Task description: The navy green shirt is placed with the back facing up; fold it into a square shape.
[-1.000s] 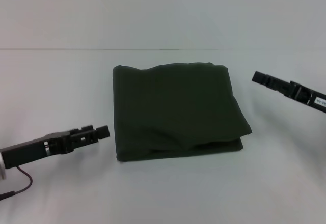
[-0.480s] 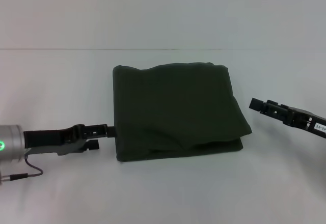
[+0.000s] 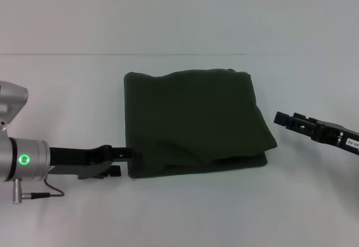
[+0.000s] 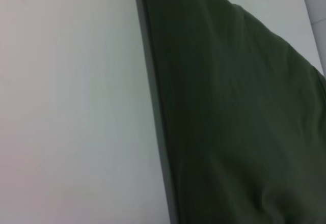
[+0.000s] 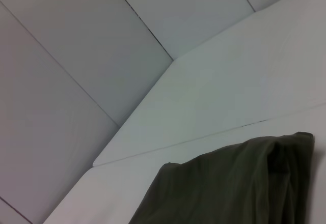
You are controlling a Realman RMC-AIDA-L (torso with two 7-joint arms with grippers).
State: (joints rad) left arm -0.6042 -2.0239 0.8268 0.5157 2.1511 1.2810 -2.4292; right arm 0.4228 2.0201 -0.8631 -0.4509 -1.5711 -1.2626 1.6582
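Note:
The navy green shirt (image 3: 193,120) lies folded into a rough square in the middle of the white table, plain side up, with stacked layers showing along its front edge. My left gripper (image 3: 124,161) is low over the table at the shirt's front-left corner, open, with its upper finger touching the cloth edge. My right gripper (image 3: 282,119) hovers just off the shirt's right edge, apart from it. The left wrist view shows the shirt (image 4: 234,122) and its straight folded edge close up. The right wrist view shows the shirt (image 5: 229,186) from the side.
The white table (image 3: 67,101) surrounds the shirt on all sides and meets a pale wall (image 3: 179,11) at the back. A thin cable (image 3: 45,193) hangs from my left arm near the front left.
My left arm has reached forward and lower, bringing its gripper to the shirt's front-left corner. My right gripper has come down and in toward the shirt's right edge. The shirt has not moved.

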